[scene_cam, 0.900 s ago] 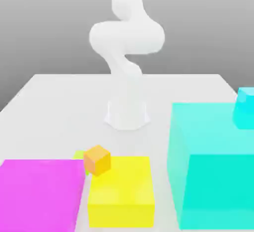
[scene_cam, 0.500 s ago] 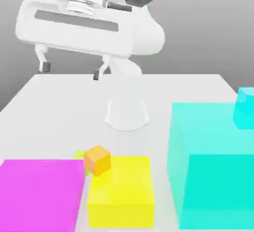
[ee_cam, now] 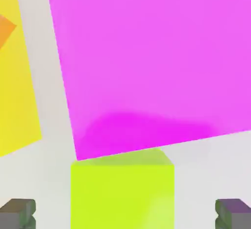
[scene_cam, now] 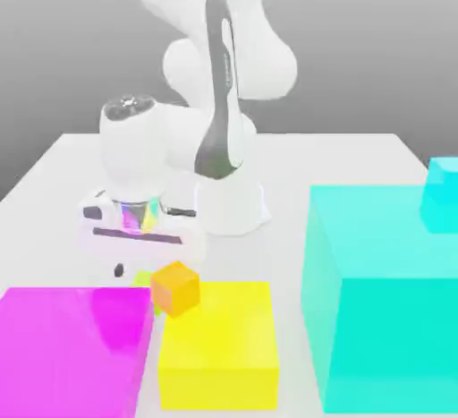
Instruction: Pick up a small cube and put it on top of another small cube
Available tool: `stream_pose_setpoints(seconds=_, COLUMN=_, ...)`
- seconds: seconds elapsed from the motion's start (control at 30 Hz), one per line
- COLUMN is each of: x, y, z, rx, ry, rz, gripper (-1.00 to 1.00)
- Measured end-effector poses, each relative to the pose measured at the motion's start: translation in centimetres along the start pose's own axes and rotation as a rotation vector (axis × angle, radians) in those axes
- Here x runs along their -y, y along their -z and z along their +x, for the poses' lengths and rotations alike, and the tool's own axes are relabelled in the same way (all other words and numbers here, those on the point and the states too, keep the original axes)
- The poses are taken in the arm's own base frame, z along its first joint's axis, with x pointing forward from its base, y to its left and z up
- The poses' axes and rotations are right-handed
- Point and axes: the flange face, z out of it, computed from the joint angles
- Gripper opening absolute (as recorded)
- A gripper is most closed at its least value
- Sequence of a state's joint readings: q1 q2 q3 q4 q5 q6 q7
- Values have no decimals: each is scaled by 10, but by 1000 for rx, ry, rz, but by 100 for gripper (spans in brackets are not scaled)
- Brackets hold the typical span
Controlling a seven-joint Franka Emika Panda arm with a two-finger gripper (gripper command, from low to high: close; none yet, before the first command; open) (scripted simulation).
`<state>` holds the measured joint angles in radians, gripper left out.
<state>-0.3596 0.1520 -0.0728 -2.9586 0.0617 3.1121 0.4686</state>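
The gripper point(ee_cam: 125, 213) stands with its jaws spread wide, holding nothing. In the hand view one dark fingertip point(ee_cam: 18, 212) sits on each side of the lime-green cube point(ee_cam: 122, 193), with bare white table point(scene_cam: 340, 161) showing in the gap between each pad and the cube's side faces. So the cube lies between the jaws, untouched.

Just beyond the cube, on the side away from the hand, the large magenta block point(ee_cam: 152, 56) presses close; the cube's far edge meets or nearly meets the block's edge, and whether they touch cannot be told. To one side of the jaws a narrow strip of table separates the magenta block from the yellow block point(ee_cam: 14, 90).

In the exterior view the orange cube point(scene_cam: 175, 287) rests on the far corner of the yellow block, just beside the gripper and overlapping the sliver of green point(scene_cam: 143, 278) that peeks out there. Further off, toward the exterior view's right, stands the big cyan block point(scene_cam: 385, 300), with the small cyan cube point(scene_cam: 440, 194) on top of it, well apart from the jaws.
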Motion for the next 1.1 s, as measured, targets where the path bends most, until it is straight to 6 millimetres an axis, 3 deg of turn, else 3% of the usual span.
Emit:
stream_pose_setpoints(seconds=0.03, x=-1, y=-8, z=-1, rx=2, ry=0, rz=2, gripper=0)
stream_pose_setpoints(seconds=0.07, x=-1, y=-14, z=-2, rx=4, ry=0, rz=4, gripper=-100)
stream_pose_setpoints(seconds=0.3, x=-1, y=-14, z=-2, rx=5, ry=0, rz=4, gripper=-100)
stream_pose_setpoints(seconds=0.6, x=-1, y=46, z=-1, rx=2, ry=0, rz=5, gripper=-100)
stream_pose_setpoints(seconds=0.73, x=12, y=72, z=37, rx=-29, ry=30, rz=16, gripper=-100)
stream_pose_setpoints(seconds=1.1, x=47, y=115, z=157, rx=-17, ry=95, rz=33, gripper=-100)
